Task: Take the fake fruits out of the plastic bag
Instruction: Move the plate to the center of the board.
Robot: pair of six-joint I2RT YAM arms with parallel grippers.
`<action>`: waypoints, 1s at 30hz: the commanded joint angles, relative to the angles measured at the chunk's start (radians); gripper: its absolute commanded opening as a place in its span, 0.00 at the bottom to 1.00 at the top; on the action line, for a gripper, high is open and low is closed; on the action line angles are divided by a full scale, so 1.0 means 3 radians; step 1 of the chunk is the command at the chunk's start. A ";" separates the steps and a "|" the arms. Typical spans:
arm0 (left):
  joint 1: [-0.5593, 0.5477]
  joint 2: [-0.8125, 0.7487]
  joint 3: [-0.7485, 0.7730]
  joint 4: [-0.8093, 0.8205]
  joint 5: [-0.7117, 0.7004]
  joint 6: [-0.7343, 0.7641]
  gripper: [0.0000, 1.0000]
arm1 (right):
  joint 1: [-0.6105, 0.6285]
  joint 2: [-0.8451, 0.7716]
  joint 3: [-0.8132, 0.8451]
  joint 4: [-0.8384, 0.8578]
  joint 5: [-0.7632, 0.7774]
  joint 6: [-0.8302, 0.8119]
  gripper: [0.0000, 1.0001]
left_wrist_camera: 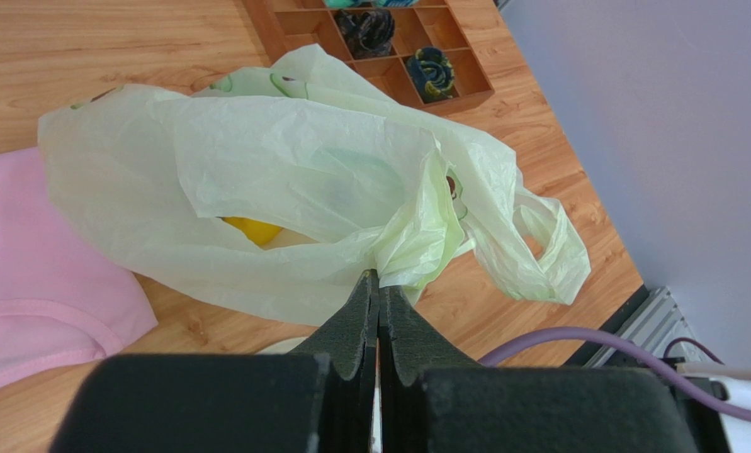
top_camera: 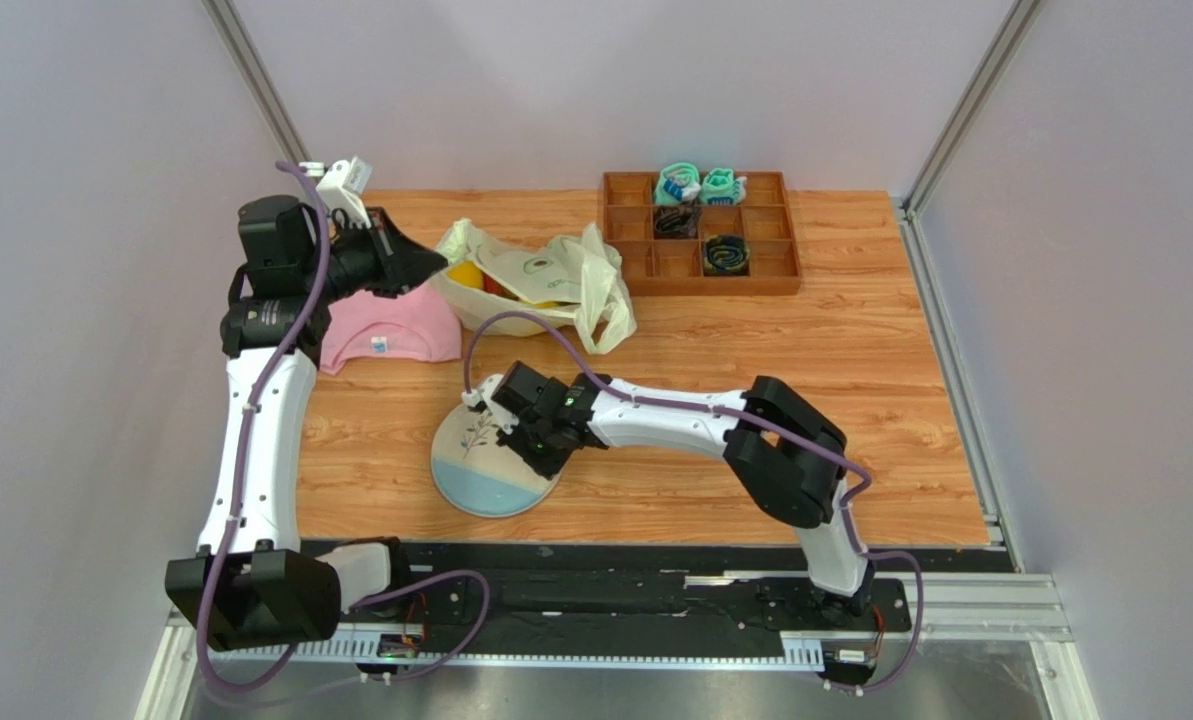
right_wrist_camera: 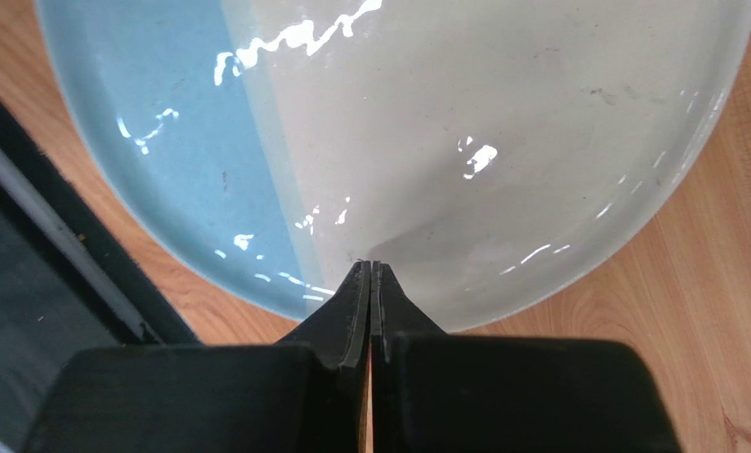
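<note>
**Left wrist cam: we're gripped, nothing's out yet**

We've got the left hand (left_wrist_camera: pixel 379 283) squeezed together on a bunched fold of the plastic bag (left_wrist_camera: pixel 284 170), which lies on the worktop (top_camera: pixel 858 375) beside the pink cloth (left_wrist_camera: pixel 29 274). One of the fake fruits (left_wrist_camera: pixel 251 229), a yellow one, peeks out. The right hand (right_wrist_camera: pixel 370 269) is closed and empty over the plate (right_wrist_camera: pixel 540 142). We'd lift slowly and keep the mouth slack.
</note>
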 commanded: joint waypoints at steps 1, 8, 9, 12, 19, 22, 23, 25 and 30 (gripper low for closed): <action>0.0022 -0.0148 0.0043 0.0011 -0.0004 0.0011 0.00 | 0.0107 0.0173 0.0027 0.0164 0.0531 0.0250 0.00; 0.0022 -0.0169 0.0017 -0.0035 0.0012 0.0031 0.00 | -0.0102 0.0035 -0.0340 0.0154 0.1058 0.0440 0.00; 0.0022 -0.0159 0.0012 -0.0035 0.0017 0.0021 0.00 | -0.0148 -0.0066 -0.0529 0.0154 0.1089 0.0435 0.00; 0.0022 -0.0138 -0.0008 -0.0009 0.0022 -0.0010 0.00 | -0.0373 -0.0327 -0.0978 0.0129 0.1110 0.0404 0.00; 0.0022 -0.0128 -0.0064 -0.0019 0.0104 -0.0081 0.00 | -0.0803 -0.1175 -0.1818 0.0062 0.0982 0.0338 0.00; 0.0017 -0.0184 -0.0151 -0.0070 0.0144 -0.0132 0.00 | -0.0935 -0.1432 -0.1901 -0.0122 0.0880 0.0384 0.00; 0.0017 -0.0194 -0.0167 -0.0101 0.0150 -0.0148 0.00 | -0.0946 -0.1620 -0.1850 -0.0218 0.0804 0.0359 0.00; 0.0027 -0.0261 -0.0233 -0.0163 0.0160 -0.0158 0.00 | -0.0946 -0.1815 -0.1702 -0.0351 0.0431 0.0098 0.00; 0.0022 -0.0424 -0.0478 -0.0310 0.0155 -0.0087 0.00 | -0.0941 -0.2290 -0.0823 -0.0705 -0.0173 -0.0504 0.44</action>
